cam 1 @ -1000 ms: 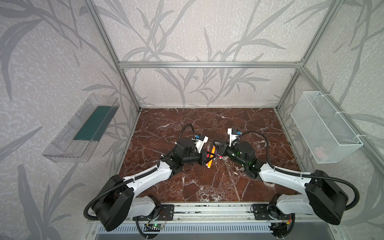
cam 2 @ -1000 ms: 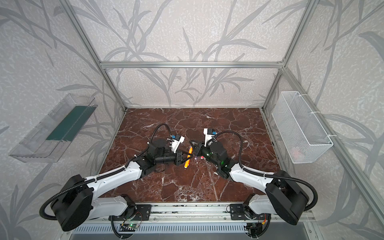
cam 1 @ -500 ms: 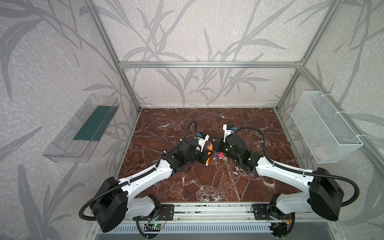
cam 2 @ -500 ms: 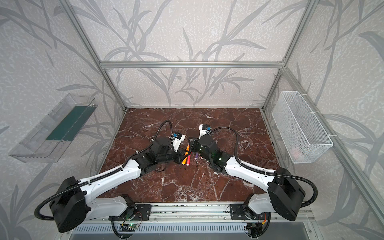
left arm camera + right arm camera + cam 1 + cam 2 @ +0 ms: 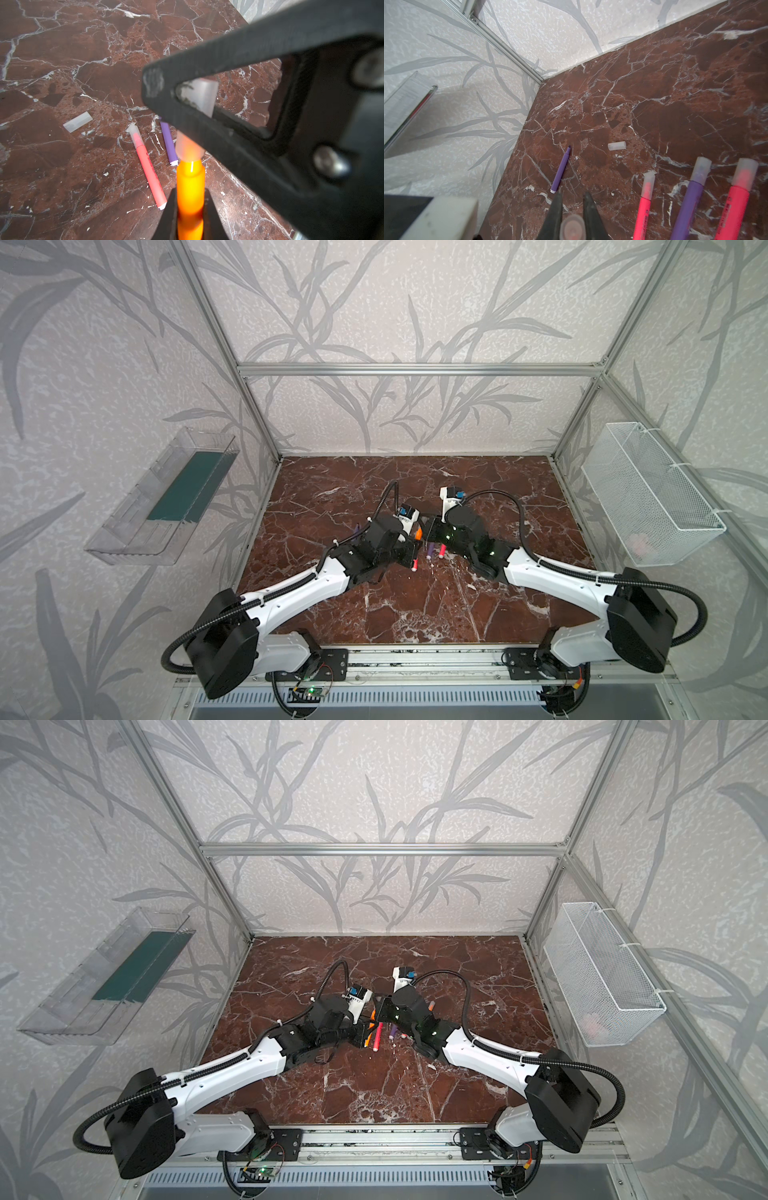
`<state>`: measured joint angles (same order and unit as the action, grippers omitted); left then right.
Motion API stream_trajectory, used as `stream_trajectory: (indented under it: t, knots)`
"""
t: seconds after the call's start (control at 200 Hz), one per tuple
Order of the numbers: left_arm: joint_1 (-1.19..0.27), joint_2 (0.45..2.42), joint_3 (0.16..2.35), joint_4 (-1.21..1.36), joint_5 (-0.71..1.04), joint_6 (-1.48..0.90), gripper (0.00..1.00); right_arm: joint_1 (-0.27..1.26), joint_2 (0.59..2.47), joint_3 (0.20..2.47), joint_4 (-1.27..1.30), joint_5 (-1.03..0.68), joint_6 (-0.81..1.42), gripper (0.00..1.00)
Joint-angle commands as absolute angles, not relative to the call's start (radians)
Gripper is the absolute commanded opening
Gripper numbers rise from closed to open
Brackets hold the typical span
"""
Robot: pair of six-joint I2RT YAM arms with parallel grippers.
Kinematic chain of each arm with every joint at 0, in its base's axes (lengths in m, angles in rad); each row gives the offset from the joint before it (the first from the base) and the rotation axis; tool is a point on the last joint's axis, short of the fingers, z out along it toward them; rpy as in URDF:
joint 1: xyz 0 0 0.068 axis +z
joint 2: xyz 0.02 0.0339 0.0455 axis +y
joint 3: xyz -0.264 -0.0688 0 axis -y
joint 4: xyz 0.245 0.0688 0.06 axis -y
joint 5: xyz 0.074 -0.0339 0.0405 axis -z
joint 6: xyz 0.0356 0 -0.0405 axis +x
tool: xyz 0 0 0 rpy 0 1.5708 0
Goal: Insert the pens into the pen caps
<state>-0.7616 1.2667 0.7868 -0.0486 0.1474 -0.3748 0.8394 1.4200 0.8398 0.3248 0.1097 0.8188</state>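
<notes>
Left wrist view: my left gripper [image 5: 190, 199] is clamped on an orange pen [image 5: 190, 178], whose tip sits inside the cap [image 5: 188, 147] pinched tight in my right gripper [image 5: 572, 195].

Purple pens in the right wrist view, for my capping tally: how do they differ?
The lone purple pen shows a bare tip; the capped purple pen wears a cap. The lone purple pen lies alone; the capped purple pen lies between two pink pens. Both lie flat on the marble.
</notes>
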Motion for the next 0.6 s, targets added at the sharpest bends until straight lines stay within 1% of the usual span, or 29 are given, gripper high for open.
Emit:
stream_trajectory:
  t: [0.0,0.215,0.595]
  knots:
    - [-0.703,1.215,0.774,0.137,0.157,-0.442,0.0,0.871,1.404,0.766,0.419,-0.052,0.839,0.0]
    - [-0.626,1.197,0.727,0.263,0.34,-0.529,0.0,0.864,1.367,0.665,0.627,-0.092,0.855,0.0]
    - [-0.539,1.154,0.749,0.226,0.426,-0.511,0.0,0.856,1.316,0.711,0.508,-0.202,0.816,0.0]
